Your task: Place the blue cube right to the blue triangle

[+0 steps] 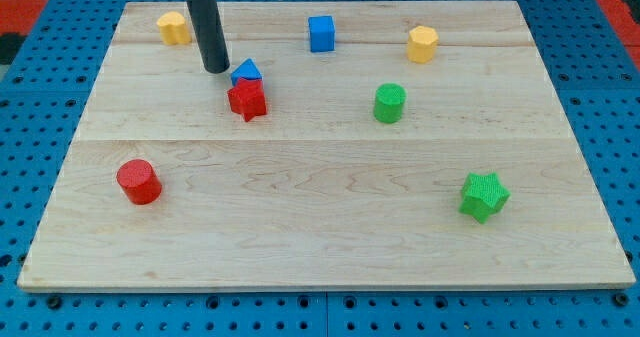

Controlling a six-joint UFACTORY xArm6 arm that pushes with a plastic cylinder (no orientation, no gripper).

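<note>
Eight small coloured plastic blocks sit on the pale wooden board [330,227] you are looking at, which rests on a blue perforated base [60,17]. Starting at the view's left, you have a red cylinder [138,181] low on the board, well apart from everything else, and a yellow block [174,27] near the top-left corner, its exact shape hard to make out. Just to the right of that yellow block stands the straight dark rod [207,22]; my tip [216,69] rests on the board just to the left of the blue triangle [246,72], near it, though you cannot tell whether the two touch. No claw exists on this arm, so you have nothing released or clenched to read: the rod simply ends in that tip, and it grasps nothing. Directly below the blue triangle, touching or all but touching it, lies a red star-shaped block [246,100]. Moving right, you find the blue cube [321,33] near the top edge, to the upper right of the blue triangle and apart from it. Further right a green cylinder [389,103] stands in the middle band, a yellow hexagonal block [422,44] sits above and to its right, and a green star-shaped block [484,196] lies low at the view's right.
</note>
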